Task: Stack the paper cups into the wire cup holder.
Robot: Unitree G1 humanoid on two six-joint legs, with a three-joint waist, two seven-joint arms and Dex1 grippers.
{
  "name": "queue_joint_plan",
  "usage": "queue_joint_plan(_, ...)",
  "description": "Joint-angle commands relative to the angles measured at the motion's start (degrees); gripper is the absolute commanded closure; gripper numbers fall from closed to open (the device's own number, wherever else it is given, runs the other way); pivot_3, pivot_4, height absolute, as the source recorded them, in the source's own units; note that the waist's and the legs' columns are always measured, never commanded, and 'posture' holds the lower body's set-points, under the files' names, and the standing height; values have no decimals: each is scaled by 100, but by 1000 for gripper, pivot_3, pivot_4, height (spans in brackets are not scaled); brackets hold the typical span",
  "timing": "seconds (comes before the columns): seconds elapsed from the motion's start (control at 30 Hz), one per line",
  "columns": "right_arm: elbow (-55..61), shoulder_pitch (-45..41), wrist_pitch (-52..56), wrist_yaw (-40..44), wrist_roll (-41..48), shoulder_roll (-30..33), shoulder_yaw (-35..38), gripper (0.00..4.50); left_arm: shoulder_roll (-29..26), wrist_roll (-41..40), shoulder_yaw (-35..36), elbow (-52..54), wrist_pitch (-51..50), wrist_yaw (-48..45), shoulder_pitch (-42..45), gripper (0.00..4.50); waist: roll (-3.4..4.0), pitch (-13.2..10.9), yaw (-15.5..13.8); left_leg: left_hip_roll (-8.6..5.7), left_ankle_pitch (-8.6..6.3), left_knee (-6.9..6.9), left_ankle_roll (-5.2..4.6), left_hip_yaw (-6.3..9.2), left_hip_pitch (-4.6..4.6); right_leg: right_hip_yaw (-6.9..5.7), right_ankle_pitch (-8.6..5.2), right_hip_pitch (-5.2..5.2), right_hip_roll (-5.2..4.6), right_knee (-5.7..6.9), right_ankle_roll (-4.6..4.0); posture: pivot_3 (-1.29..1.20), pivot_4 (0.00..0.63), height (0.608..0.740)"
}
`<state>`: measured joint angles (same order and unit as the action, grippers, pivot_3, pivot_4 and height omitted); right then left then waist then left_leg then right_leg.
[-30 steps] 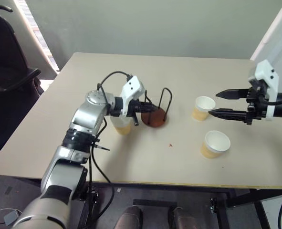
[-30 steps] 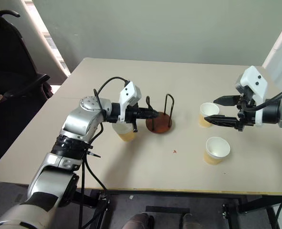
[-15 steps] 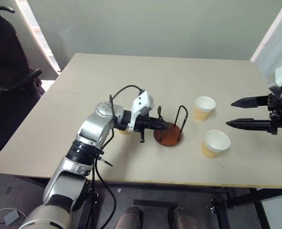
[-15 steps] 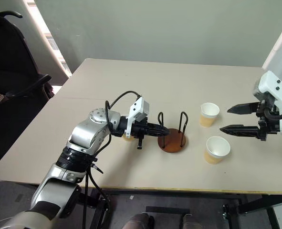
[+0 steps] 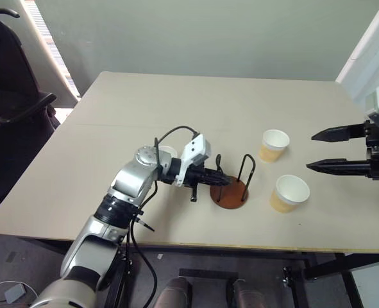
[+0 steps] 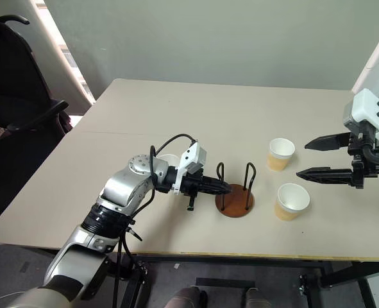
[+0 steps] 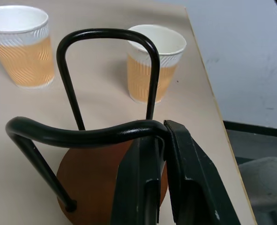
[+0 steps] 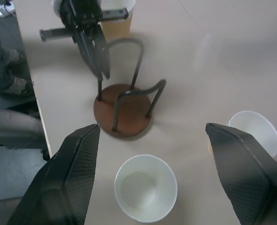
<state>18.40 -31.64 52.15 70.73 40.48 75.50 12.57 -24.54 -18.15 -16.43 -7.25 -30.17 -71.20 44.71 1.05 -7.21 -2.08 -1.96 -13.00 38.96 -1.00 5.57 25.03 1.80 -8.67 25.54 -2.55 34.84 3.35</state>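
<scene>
- My left gripper [image 7: 159, 140], two black fingers, was clamped tight on one wire loop of the wire cup holder [image 5: 231, 190], a round reddish-brown disc base with thin black wire loops standing up from it.
- The holder sat on the pale beige table [image 5: 195, 115] near its front edge, base flat and loops upright, so its long axis ran straight up; the fingers reached the loop from the robot's left, nearly level.
- My right gripper [image 5: 322, 151] hung over the table's right end with its black fingers spread wide and nothing between them, pointing toward the holder.
- One pale yellow-tan paper cup with a rolled white rim [image 5: 274, 145] stood mouth up, just right of the holder and a little farther back.
- A second such cup [image 5: 289, 193] stood mouth up beside the holder on its right, close to the front edge.
- A third cup [image 5: 166, 154] stood behind my left wrist, mostly hidden by the arm.
- The back half of the table lay bare.
- The strip between holder and front edge was narrow.
- A black chair [image 5: 9, 70] stood off the table's left side, apart from it.
</scene>
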Motion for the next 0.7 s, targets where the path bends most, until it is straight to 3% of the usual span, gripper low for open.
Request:
queue_joint_plan(0.03, 39, -273, -107, -59, 19, -78, -129, 737, -72, 194, -97, -48, 245, -33, -9, 3866, 1, 0, 1, 0, -3, 1, -6, 0, 0, 0, 0, 0, 0, 0, 0, 0, 150, 740)
queue_joint_plan(0.1, -3, -426, -153, -82, -39, -182, -297, 737, -108, 278, -104, -100, 404, -22, 9, 3380, 1, 0, 7, -1, -12, 3, -21, 0, -2, 2, 1, -1, 0, 2, 1, 0, 150, 740)
queue_joint_plan(0.33, -359, -980, -484, 38, -454, -488, -1004, 737, -726, 367, 69, 271, 720, -211, -83, 834, 2, 1, 33, 1, -15, 3, -27, 1, -4, 2, 2, 0, 1, 4, -2, 0, 150, 740)
queue_joint_plan(0.6, -1792, -2065, -1329, 319, -1622, -1166, -2060, 737, -1251, -614, 1005, 895, -428, -177, 22, 834, 1, 0, 42, 1, -28, 3, -48, 4, -2, -6, 13, 5, -1, 4, -22, 0, 150, 740)
queue_joint_plan(0.7, -2500, -2491, -1700, 432, -2090, -1505, -2384, 737, -1476, -591, 1184, 776, -445, -114, 157, 834, 3, 1, 56, 3, -28, 2, -48, 7, -7, -7, 19, 6, 0, 8, -33, 0, 150, 740)
